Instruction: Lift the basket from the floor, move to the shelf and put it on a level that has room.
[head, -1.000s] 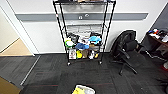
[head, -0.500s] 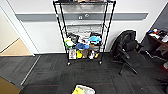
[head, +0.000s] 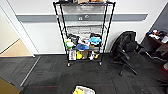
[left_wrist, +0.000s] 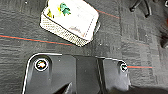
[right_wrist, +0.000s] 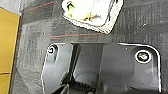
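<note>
Grippers: fingers can't be made out in either wrist view; spread or pressed together, cannot tell.
Basket (left_wrist: 71, 21): on the floor (head: 50, 72), cut off at the bottom centre of the head view; one end cropped in both wrist views.
Basket contents: pale lining, small green and yellow bits (left_wrist: 62, 8); too blurred to name.
Open room: bare carpet between basket and shelf (head: 83, 32); thin red lines cross it just beside the basket.
Shelf: upper centre of the head view, against the white wall, top tier clipped by the frame edge.
Shelf levels: second level from top (head: 83, 25) looks bare; lower tiers crowded with blue, green, yellow items.
Edges: office chair (head: 126, 51) right of the shelf, desk (head: 157, 37) at far right, open doorway (head: 11, 46) at left.
</note>
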